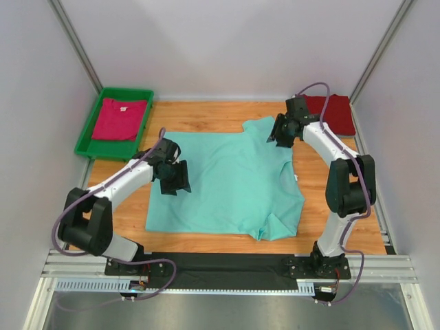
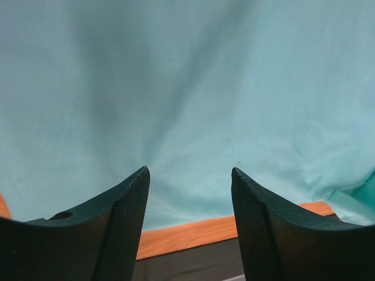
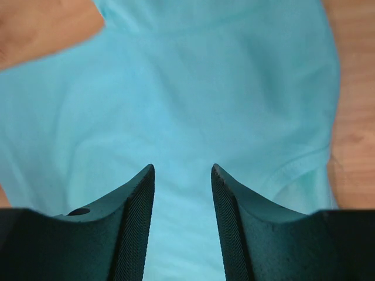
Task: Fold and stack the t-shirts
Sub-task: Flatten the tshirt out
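Top external: left gripper (image 1: 176,180) and right gripper (image 1: 279,136) gape empty over the spread-out mint-teal t-shirt (image 1: 227,182); dark red t-shirt (image 1: 337,113) behind the right looks folded.

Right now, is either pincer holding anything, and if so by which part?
Nothing is held. The left pincer and the right pincer both stand open over the spread mint-teal t-shirt, with no cloth caught between their fingers.
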`<move>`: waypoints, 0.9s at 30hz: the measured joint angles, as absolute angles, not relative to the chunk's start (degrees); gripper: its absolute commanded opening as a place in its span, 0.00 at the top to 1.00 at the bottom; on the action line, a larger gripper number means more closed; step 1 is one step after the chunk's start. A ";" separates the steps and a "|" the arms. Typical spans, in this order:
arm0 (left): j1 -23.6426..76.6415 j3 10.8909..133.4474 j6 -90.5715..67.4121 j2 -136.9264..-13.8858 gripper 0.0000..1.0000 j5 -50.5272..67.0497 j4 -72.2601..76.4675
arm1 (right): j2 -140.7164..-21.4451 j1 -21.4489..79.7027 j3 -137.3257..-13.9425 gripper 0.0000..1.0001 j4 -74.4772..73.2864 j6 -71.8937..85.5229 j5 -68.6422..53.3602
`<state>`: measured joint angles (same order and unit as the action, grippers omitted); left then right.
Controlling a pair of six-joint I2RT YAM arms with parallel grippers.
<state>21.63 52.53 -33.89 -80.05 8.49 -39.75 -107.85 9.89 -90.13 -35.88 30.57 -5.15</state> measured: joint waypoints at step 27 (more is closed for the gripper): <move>12.62 72.38 -31.46 -106.13 0.32 6.26 -42.48 | -129.03 21.82 -107.46 0.51 -43.70 19.49 4.12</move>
